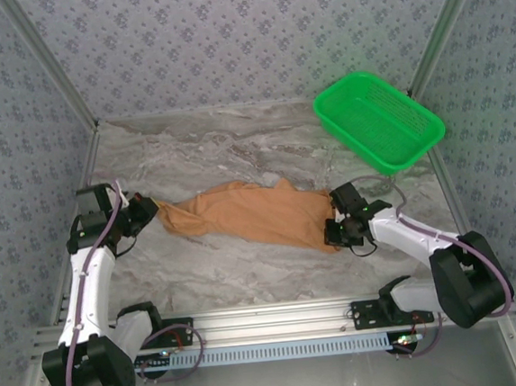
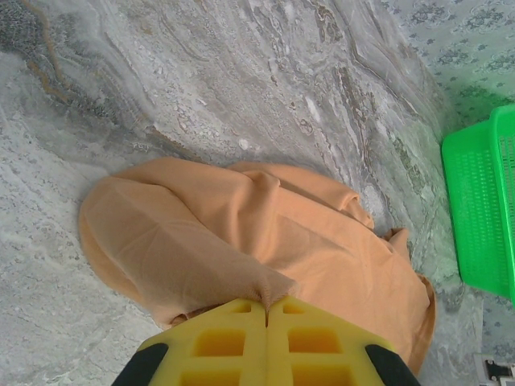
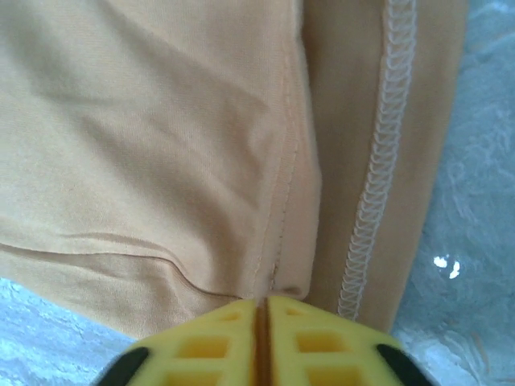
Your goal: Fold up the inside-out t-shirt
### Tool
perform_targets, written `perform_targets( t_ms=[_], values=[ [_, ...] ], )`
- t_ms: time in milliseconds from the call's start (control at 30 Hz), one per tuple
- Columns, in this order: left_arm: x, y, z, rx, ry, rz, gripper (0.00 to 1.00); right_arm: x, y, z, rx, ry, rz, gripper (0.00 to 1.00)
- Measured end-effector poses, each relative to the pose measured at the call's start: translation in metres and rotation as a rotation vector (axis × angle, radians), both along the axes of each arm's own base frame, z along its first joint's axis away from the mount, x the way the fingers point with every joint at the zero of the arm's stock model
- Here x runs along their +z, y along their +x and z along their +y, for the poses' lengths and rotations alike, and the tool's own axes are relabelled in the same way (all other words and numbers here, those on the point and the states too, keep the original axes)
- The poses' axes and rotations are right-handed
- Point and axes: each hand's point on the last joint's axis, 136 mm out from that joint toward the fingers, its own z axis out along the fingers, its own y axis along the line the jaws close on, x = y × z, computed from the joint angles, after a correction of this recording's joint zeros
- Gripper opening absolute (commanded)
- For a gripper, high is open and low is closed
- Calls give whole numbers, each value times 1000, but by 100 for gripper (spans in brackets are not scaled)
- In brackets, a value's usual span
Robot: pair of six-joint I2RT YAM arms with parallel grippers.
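As the left tool (image 1: 144, 210) clenches a pinch of cloth near the counter's (image 1: 236, 150) left edge and the right tool (image 3: 261, 302) closes on a fold of the same garment nearer the right edge, the inside-out t-shirt (image 1: 242, 214) hangs between them as a slack, rumpled band across the middle of the counter. The left jaws are closed flush on fabric, the right ones are still closing on it, and the cloth puckers into a small peak where each grip begins.

Folding appears to have barely started. The shirt is gathered lengthwise rather than spread flat, with no clean crease or squared edge to be seen, and no sleeve or collar can be picked out from the bunch. Judging from this, the garment must be laid out, smoothed and folded over before the job is done.

It is a plain orange-tan knit, soft and thin, creasing in broad loose ridges. A raised line of looped stitching (image 3: 382, 161) runs exposed along one panel in the right wrist view, the mark of a shirt turned wrong side out. At the far right corner of the counter sits a green mesh basket (image 1: 398, 155), well apart from the cloth.
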Motion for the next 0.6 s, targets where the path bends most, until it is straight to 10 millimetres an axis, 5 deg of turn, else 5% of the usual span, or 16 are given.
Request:
perform_targets(
  t_ms=[200, 400, 600],
  values=[
    [1, 0, 0, 1, 1, -1, 0, 27, 9, 3, 22, 36, -91, 0],
    [23, 10, 8, 46, 22, -50, 0, 122, 47, -4, -8, 125, -405, 0],
    [88, 26, 17, 100, 38, -201, 0, 198, 78, -6, -41, 208, -654, 0]
  ],
)
